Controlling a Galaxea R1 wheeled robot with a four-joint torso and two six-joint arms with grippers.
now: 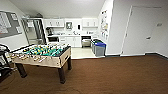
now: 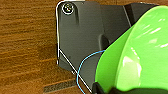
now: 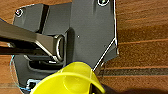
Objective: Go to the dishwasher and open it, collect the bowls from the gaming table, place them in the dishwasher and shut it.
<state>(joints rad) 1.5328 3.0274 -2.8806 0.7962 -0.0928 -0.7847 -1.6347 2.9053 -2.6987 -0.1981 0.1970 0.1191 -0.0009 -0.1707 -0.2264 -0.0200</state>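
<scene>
Item 1. Green bowl: bright lime plastic, large at the right of the left wrist view, over brown carpet. Its lower edge meets dark gripper parts at the bottom of that frame; judged carried by the left arm, though the fingers themselves cannot be made out, so whether they clench it I cannot tell.

Item 2. Yellow bowl: round, plastic, at the bottom centre of the right wrist view, over the same carpet. Judged carried by the right arm; its grip likewise cannot be told.

Item 3. Dishwasher: at the upper centre of the head view, in the kitchenette at the far end of the room, under the counter among white cabinets. A dark opening with a pale shape below it suggests the door is already down; too small to be sure.

Item 4. Football table: green field with rods, at the left of the head view, on the brown carpet, well apart from the kitchenette.

Item 5. Bins: grey with a blue lid, right of the dishwasher, against the wall.

Item 6. White door: right of the head view, shut.

Status, as a judgement: dishwasher probably opened, two bowls collected. Left to do: cross the carpet to the kitchenette, load both bowls, shut the door.
</scene>
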